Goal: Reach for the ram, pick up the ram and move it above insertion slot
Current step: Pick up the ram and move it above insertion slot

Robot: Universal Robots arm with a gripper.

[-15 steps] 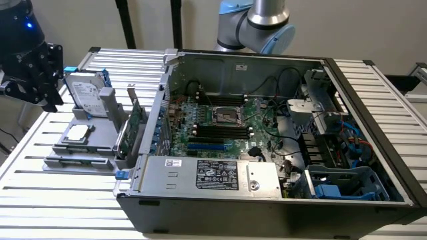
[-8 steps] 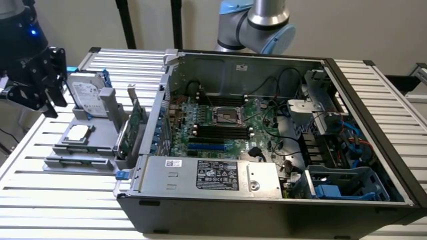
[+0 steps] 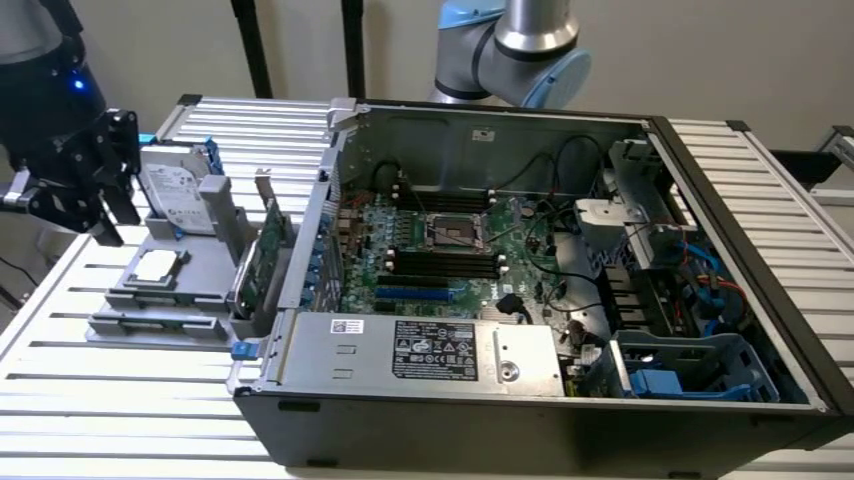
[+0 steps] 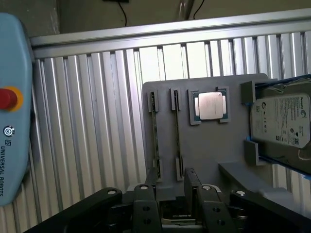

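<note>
The gripper [image 4: 171, 175] hangs above the table with its two black fingers [image 4: 150, 182] spread apart and nothing between them. It is over one end of a grey holder [image 4: 209, 155] and clear of it. The ram [image 4: 155, 138] stands on its edge in a narrow groove of that holder, so it shows as a long, thin, dark strip with a faint green tinge. One end lies just beyond the fingertips and the strip runs straight away from them. Just beside it a second groove [image 4: 176, 138] holds a thinner dark line, and I cannot tell whether that is another stick. Past the grooves a square silver processor chip [image 4: 210, 105] sits in its own pocket, and a hard drive [image 4: 282, 121] with a white label rests at the holder's far side. The holder lies on a table [image 4: 97, 121] of ribbed metal slats, where a pale blue control pad [image 4: 14, 136] with a red button [image 4: 6, 98] also rests. In the exterior view a green card [image 3: 271, 245] with a metal bracket stands between the holder and an open computer case [image 3: 427, 430]. Inside the case the motherboard [image 3: 360, 290] carries a row of long black slots [image 3: 441, 262], well apart from the gripper
</note>
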